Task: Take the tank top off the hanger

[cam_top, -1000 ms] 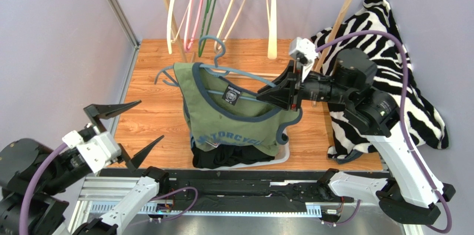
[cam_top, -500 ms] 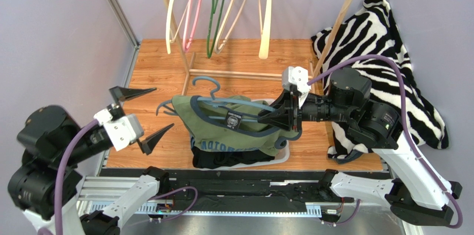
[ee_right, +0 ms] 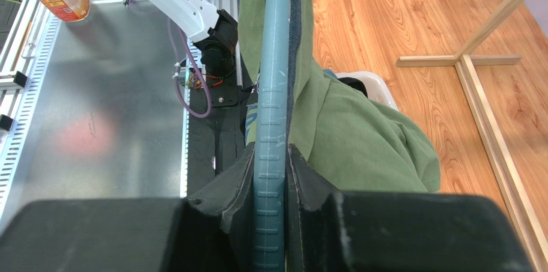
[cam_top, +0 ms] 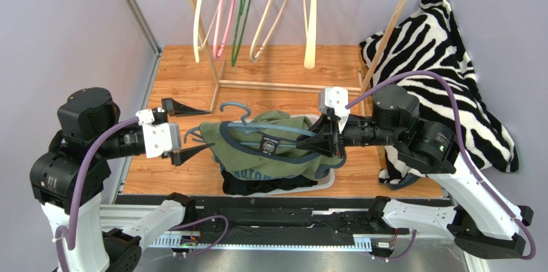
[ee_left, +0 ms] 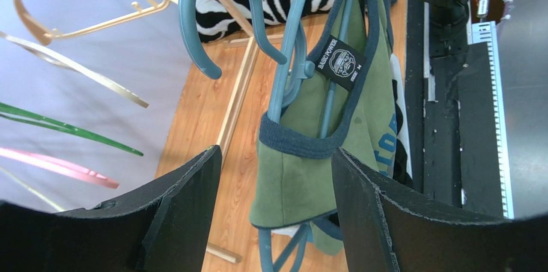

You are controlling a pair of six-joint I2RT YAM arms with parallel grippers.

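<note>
Over the middle of the table, just above the white basket [cam_top: 327, 181] of dark clothes [cam_top: 257, 183], I have the green tank top [cam_top: 283, 156] on its blue hanger [cam_top: 273, 128]. The hanger's long axis runs left to right across the top view, about in line with my two arms. Its hook rises at the left part and curls toward the far side. The tank top droops from the bar, its neckline turned to the near side and its printed hem sagging onto the dark clothes.

The right gripper [cam_top: 309, 143] comes in from the right and is clamped tight on the hanger's right arm. On its wrist camera the blue bar runs straight out between the two fingers, with the navy trim of the tank top pressed alongside it.

The left gripper [cam_top: 207, 129] sits at the opposite end with its jaws spread wide, one finger on each side of the left shoulder strap and the hanger's end. It grips nothing. I cannot tell whether the near finger brushes the cloth.

A zebra cloth [cam_top: 450, 60] lies to the right, and a wooden rack [cam_top: 283, 85] stands behind.
</note>
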